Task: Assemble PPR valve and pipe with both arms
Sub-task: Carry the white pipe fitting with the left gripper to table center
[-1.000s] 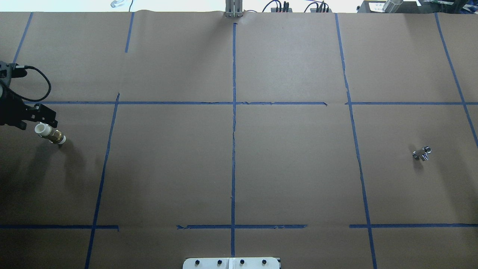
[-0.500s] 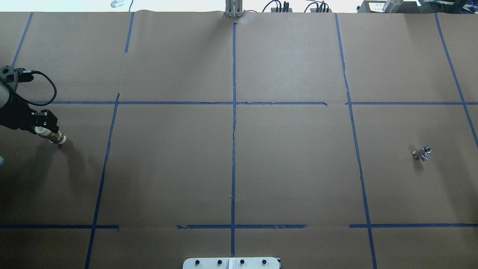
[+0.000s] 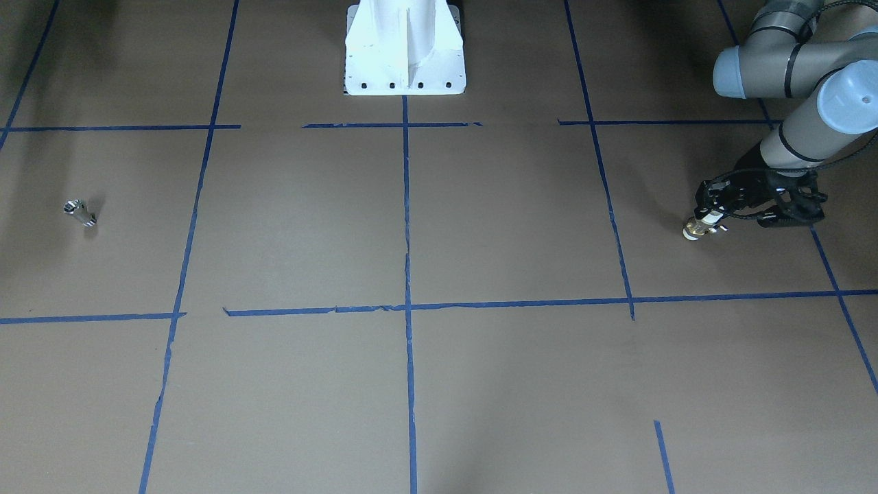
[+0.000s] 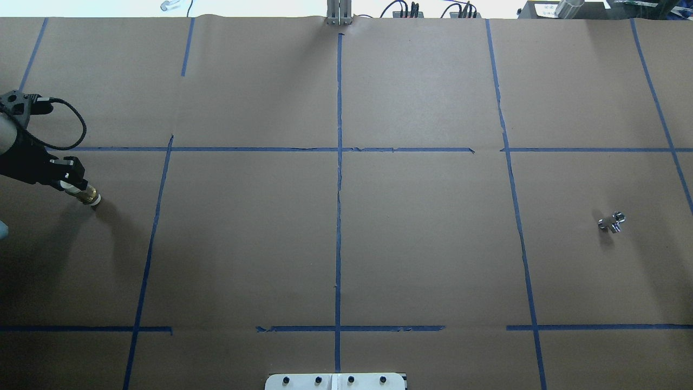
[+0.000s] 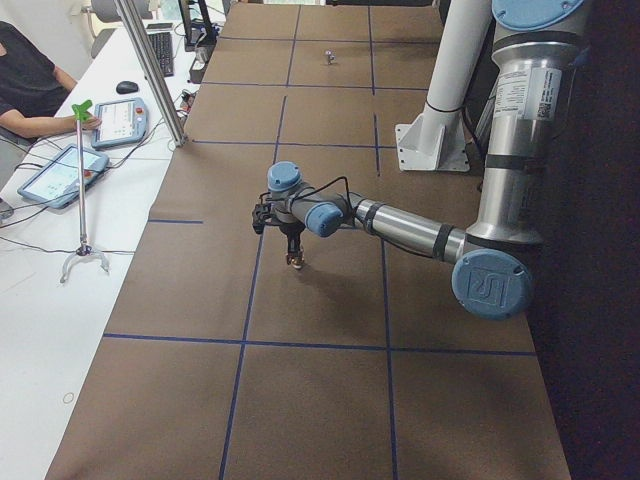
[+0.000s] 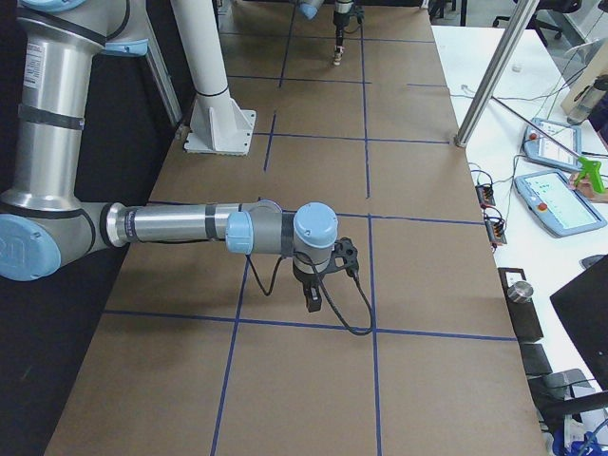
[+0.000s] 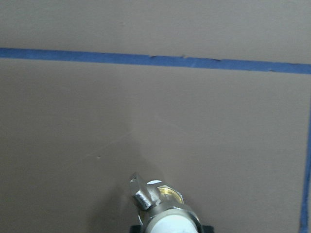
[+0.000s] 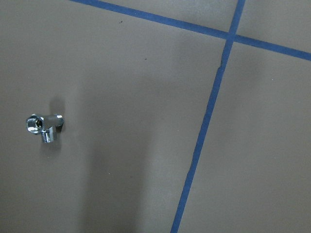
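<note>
Status: early, nothing is mated yet.

- Left gripper (image 4: 68,183) is at the far left of the worktop (image 4: 346,244). Its fingers (image 4: 74,172) are clamped on the upper white end of the valve (image 4: 87,196).
- The valve hangs upright. The brass middle and lower white end stick out below the fingers, and the small silver handle shows in the left wrist view.
- The lower end is at or just above the worktop. I can't tell which.
- So the valve pick looks done, or is just being secured.
- The pipe (image 4: 612,222) lies loose on the worktop, far right, well apart from the valve, with nothing touching it. The right wrist view shows it off to one side, well away from the crossing of blue tape lines (image 8: 209,111).
- Right gripper (image 6: 311,304) points down over the worktop and shows only in the side view. I can't tell whether its fingers are spread or closed. It isn't holding the pipe.

Left to do, as I judge it:
1. Bring the right arm over the pipe and grasp it.
2. Lift both parts and bring them to the middle.
3. Line up the axes and join the pipe into the valve end.

Roughly one pick of two is done. The whole join is still open.
</note>
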`<action>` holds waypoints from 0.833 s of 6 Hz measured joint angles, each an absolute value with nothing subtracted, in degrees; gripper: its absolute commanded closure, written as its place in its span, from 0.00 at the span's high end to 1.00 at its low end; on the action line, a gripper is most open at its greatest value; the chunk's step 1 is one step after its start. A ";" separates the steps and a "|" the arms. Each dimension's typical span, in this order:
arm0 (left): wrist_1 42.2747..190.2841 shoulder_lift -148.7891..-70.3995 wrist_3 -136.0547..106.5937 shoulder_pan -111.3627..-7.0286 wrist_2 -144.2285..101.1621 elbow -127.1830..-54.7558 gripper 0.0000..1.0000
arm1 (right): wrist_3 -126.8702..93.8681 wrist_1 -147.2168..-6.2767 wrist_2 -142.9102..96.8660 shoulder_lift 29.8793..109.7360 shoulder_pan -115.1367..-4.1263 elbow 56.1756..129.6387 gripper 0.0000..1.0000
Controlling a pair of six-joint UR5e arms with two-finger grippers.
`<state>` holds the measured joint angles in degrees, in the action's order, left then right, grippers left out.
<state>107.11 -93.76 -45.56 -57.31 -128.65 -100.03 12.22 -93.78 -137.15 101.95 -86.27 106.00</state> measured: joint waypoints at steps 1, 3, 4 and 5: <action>106.89 -93.99 -45.94 -57.35 -128.70 -101.78 0.00 | 12.22 -93.78 -137.27 101.95 -86.20 106.00 1.00; 103.81 -99.07 -51.66 -56.76 -128.89 -105.68 0.00 | 12.22 -93.78 -137.72 101.95 -86.15 106.00 1.00; 100.92 -104.37 -56.09 -53.94 -128.73 -106.60 0.00 | 12.22 -93.78 -137.79 101.95 -86.10 106.00 1.00; 98.25 -109.64 -60.60 -49.08 -127.83 -106.78 0.00 | 12.22 -93.78 -137.81 101.95 -86.03 106.00 1.00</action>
<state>98.25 -109.64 -60.60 -49.08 -127.83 -106.78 12.22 -93.78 -137.81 101.95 -86.03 106.00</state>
